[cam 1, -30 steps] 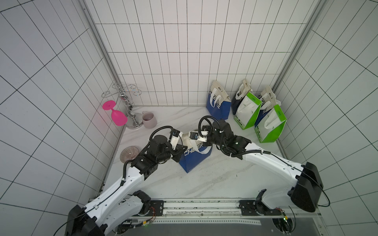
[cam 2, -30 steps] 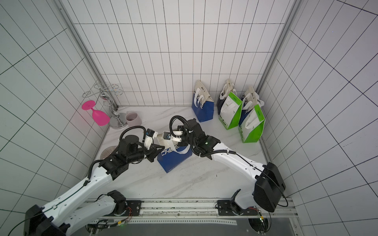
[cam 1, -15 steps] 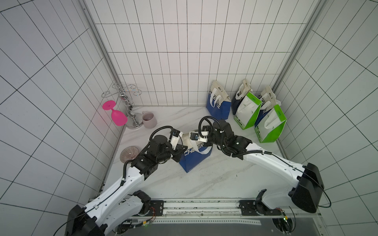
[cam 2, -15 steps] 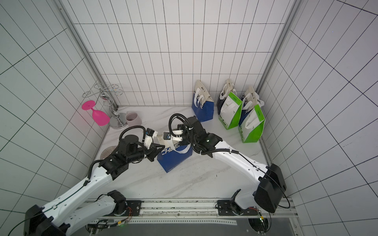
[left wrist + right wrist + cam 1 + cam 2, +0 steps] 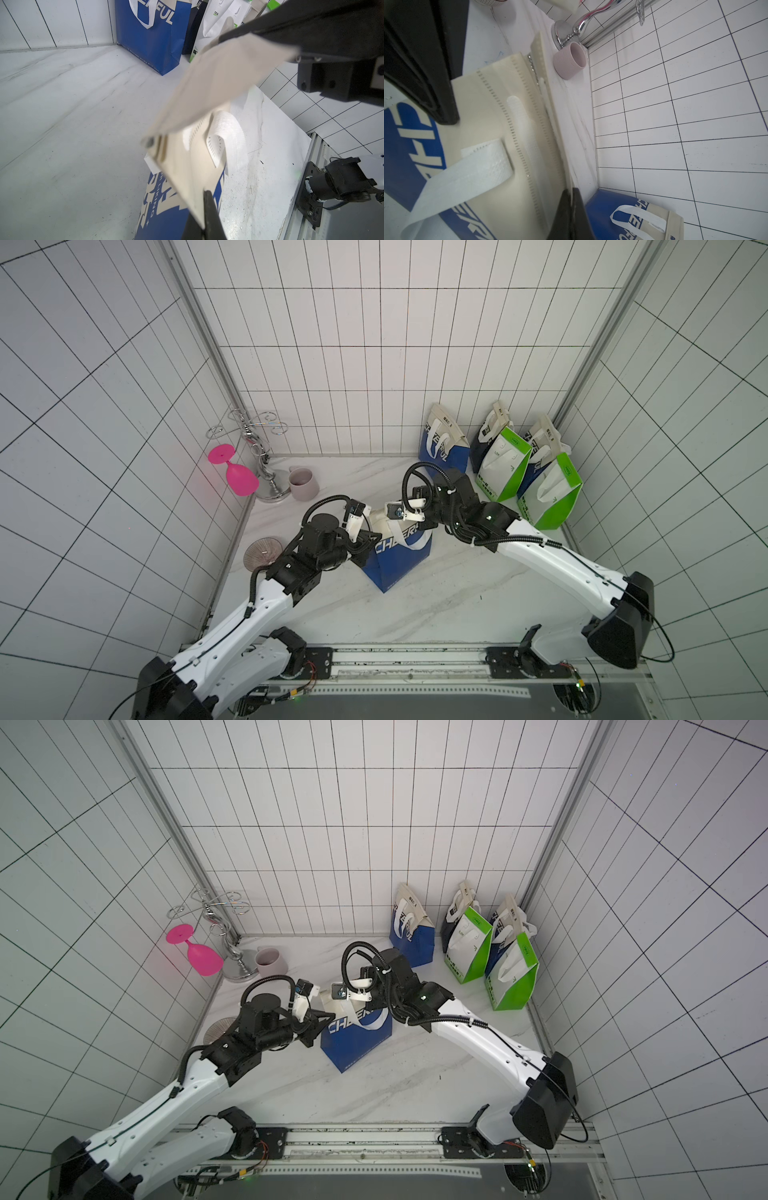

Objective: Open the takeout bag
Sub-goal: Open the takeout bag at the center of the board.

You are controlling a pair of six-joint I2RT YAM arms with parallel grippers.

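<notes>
i have the blue takeout bag [image 5: 397,568] standing upright on the marble table [image 5: 415,614], right between my two sets of jaws, one arm at each end of its mouth. my left gripper [image 5: 205,207] is clamped down thin on the beige top edge [image 5: 187,166] at its own end. my right gripper [image 5: 571,199] is pinched just as tight on the lifted flap [image 5: 218,79] at the other end.

in the left wrist view the two beige layers spread from a shared corner ahead of my left jaws, so i judge the mouth is only starting to part. i'm holding fabric at opposite ends because pulling the jaws apart should peel the sides open while the base stays planted.

the white handle [image 5: 467,172] hangs loose beside my right jaws, outside the pinch; a grip there would likely lift the bag rather than spread it. the mug [image 5: 570,62] sits beyond the bag from my right jaws, near but apart.
</notes>
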